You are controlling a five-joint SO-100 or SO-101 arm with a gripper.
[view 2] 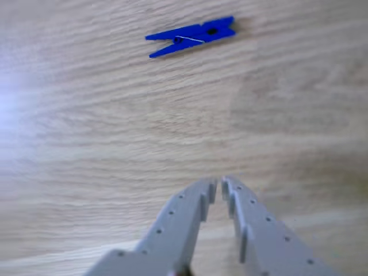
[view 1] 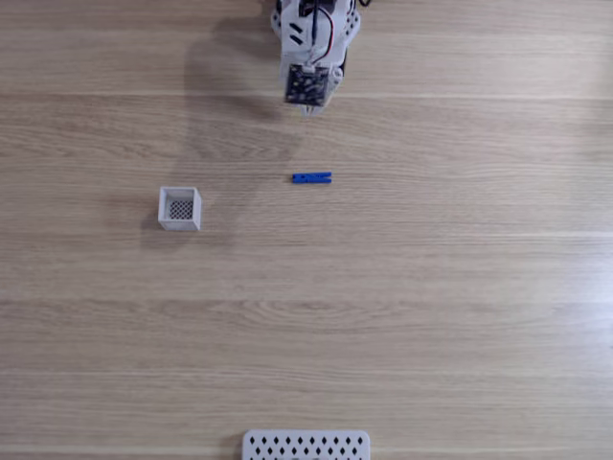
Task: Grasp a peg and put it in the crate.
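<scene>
Gripper: grey fingers nearly together, a thin slit between the tips, holding nothing, above bare wood | Peg: blue, flat on the table, apart from the gripper, below the arm in the fixed view | Crate: white, well left of the peg | Plate: white, diamond holes, at the bottom edge

Bright even light, soft shadows, glare patch, close view slightly blurred
</scene>
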